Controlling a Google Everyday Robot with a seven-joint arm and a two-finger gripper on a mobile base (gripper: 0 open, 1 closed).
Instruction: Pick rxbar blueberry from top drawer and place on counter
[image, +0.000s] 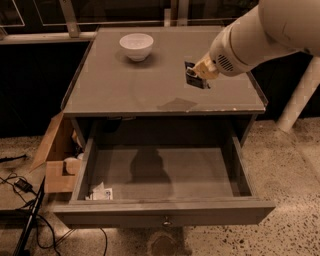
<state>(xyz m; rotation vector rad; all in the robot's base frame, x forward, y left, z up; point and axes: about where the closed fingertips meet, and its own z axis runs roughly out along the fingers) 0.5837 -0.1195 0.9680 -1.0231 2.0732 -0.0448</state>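
Observation:
The rxbar blueberry (196, 79), a small dark wrapper with white print, is held above the right part of the grey counter (130, 85). My gripper (197, 73) sits at the end of the white arm coming in from the upper right and is shut on the bar. The top drawer (165, 176) stands pulled open below the counter, its grey floor bare except for a white crumpled paper scrap (101, 192) in the front left corner.
A white bowl (136, 46) stands at the back of the counter, left of centre. A cardboard box (59, 155) and black cables (22, 210) lie on the floor to the left. A white post (300, 95) stands at the right.

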